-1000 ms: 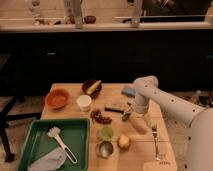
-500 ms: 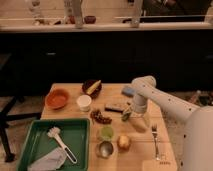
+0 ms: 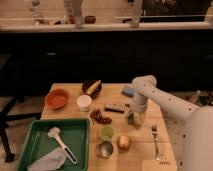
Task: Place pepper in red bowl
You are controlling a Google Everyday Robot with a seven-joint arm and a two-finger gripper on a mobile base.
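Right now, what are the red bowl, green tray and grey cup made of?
Red bowl: even matte orange-red, plastic or ceramic, unclear. Green tray: likely plastic, uniform colour, moulded rim. Grey cup: looks metal, dull sheen. Gripper hangs low, right of centre, at the pepper.

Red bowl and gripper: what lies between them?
In the camera view, the white cup, a dark bar and a dark reddish cluster lie between the red bowl on the left and the gripper, which hangs low right of them.
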